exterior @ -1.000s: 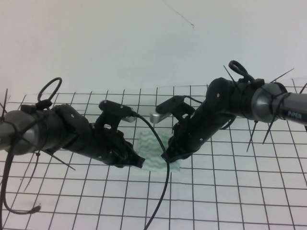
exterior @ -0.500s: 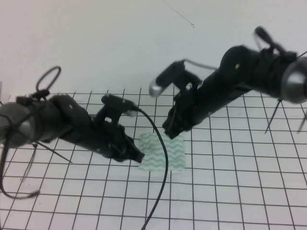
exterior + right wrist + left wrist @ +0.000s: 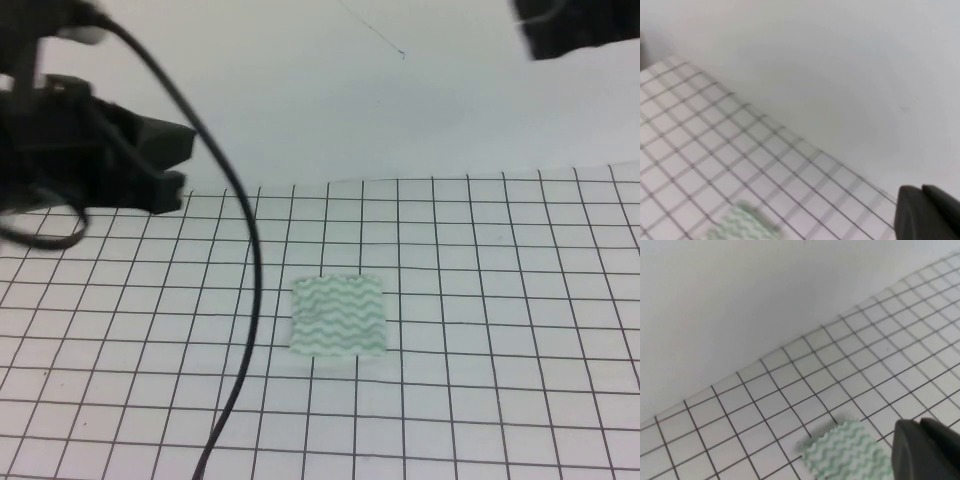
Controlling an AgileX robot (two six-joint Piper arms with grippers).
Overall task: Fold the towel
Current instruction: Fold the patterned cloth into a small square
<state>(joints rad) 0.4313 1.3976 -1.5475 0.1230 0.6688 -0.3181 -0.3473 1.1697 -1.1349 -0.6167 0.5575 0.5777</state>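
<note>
One towel on the desk, lying flat near the middle of the grid, apart from both arms. It is a small folded piece, white with pale green wavy stripes.

Shape is close to square, slightly wider than deep. Its long axis and stripes run left to right across the desk. Edges sit nearly along the grid lines, with a slight skew.

Left gripper is raised at the far left, up over the desk's back edge and well clear of the towel. Its fingers are pressed together on nothing. A black cable hangs from that arm across the left part of the high view.

Right gripper is lifted high on the right. The high view catches only a dark piece of that arm in its top right corner. Its fingers are closed and empty.

Desk is white with a black square grid. Behind it is a plain white wall with one thin dark line.
</note>
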